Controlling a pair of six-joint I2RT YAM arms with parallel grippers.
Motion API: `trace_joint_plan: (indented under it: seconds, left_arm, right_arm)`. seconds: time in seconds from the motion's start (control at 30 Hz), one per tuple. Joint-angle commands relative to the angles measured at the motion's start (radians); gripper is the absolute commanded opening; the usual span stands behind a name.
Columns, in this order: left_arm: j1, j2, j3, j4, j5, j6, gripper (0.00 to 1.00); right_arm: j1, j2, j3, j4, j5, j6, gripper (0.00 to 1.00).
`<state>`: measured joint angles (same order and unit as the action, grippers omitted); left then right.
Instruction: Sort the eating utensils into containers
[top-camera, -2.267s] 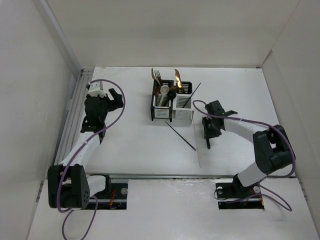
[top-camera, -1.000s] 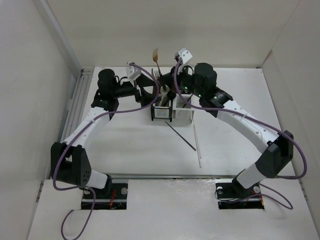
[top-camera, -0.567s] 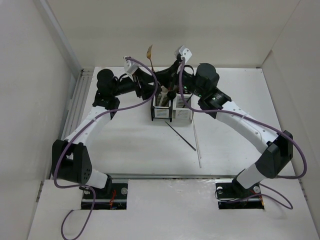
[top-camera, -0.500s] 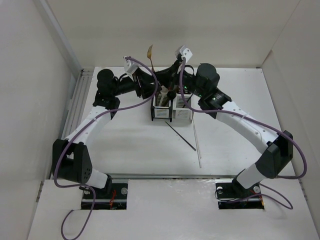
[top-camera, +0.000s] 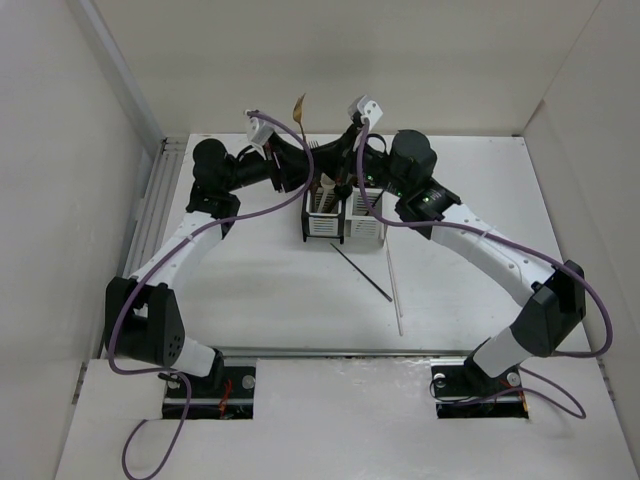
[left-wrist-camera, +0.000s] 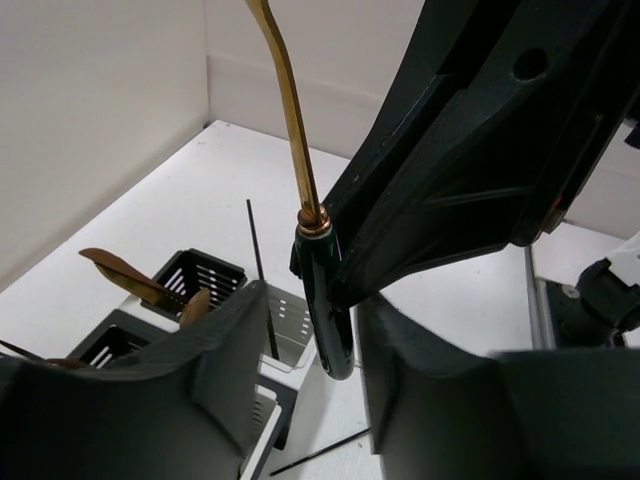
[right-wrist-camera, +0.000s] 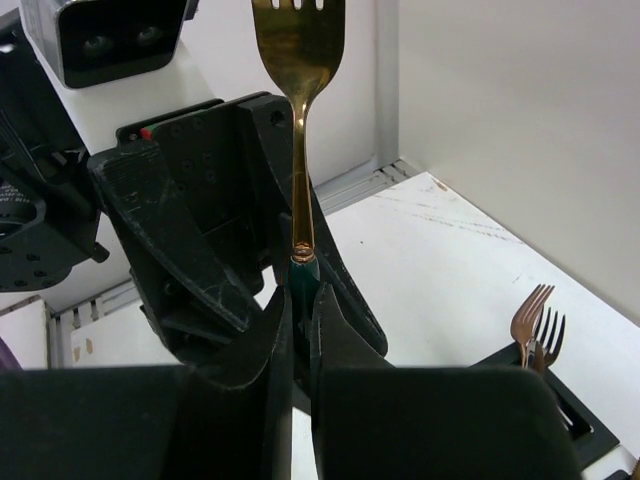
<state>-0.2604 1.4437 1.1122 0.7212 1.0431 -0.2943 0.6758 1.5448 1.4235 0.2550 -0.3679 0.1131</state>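
Note:
A gold fork with a dark handle stands upright in the air above the two joined containers. My right gripper is shut on the fork at its dark handle. My left gripper faces it from the other side. Its jaws straddle the same handle, and a gap shows on one side. In the top view the two grippers meet just behind the left container. Wooden spoons and copper forks stand in the containers.
A black chopstick and a white chopstick lie on the table in front of the containers. Another black chopstick leans in the right container. White walls enclose the table on three sides. Purple cables run along both arms.
Both arms came in from the sides to above the containers. Over the last second the fork shifted slightly left and the left jaws narrowed around its handle. The right grip is unchanged.

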Motion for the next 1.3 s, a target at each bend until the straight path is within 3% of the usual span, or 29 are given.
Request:
trace_joint_plan:
  seconds: [0.0,0.1,0.2,0.27,0.37,0.43,0.47,0.6,0.63,0.83,1.27]
  left_arm:
    - [-0.002,-0.011,-0.008,0.067,0.009,-0.012,0.34]
    - [-0.002,-0.011,-0.008,0.067,0.000,-0.012,0.22]
    - [-0.002,-0.011,-0.008,0.067,0.000,-0.023,0.03]
    - [-0.002,-0.011,-0.008,0.067,-0.023,-0.023,0.00]
    - [-0.002,-0.002,-0.008,0.021,-0.098,0.108,0.00]
    - [-0.002,-0.002,-0.008,0.011,-0.141,0.180,0.00]
    - [-0.002,0.012,-0.008,0.011,-0.158,0.219,0.00]
    - [-0.002,0.053,-0.017,0.030,-0.244,0.365,0.00]
    - [-0.002,0.064,-0.017,0.053,-0.256,0.383,0.00]
    - [-0.002,0.152,-0.008,0.155,-0.236,0.394,0.00]
    - [0.018,0.221,0.047,0.142,-0.131,0.328,0.00]
  right_arm:
    - [0.010,-0.017,0.000,0.072,-0.019,0.010,0.00]
    - [0.010,-0.017,0.000,0.072,-0.019,0.010,0.00]
    - [0.010,-0.008,0.000,0.072,-0.019,0.019,0.00]
    - [0.010,-0.008,-0.009,0.072,-0.019,0.019,0.00]
    - [-0.001,0.012,-0.009,0.072,-0.048,0.019,0.03]
    - [-0.011,0.012,-0.009,0.072,-0.061,0.019,0.19]
    - [-0.025,0.021,-0.009,0.072,-0.062,0.019,0.43]
    - [-0.061,0.021,0.000,0.072,-0.091,0.019,0.61]
    - [-0.076,0.021,0.009,0.072,-0.091,0.019,0.74]
    - [-0.130,0.113,0.089,0.072,-0.092,0.019,0.76]
    - [-0.157,0.297,0.213,0.052,-0.005,0.057,0.74]
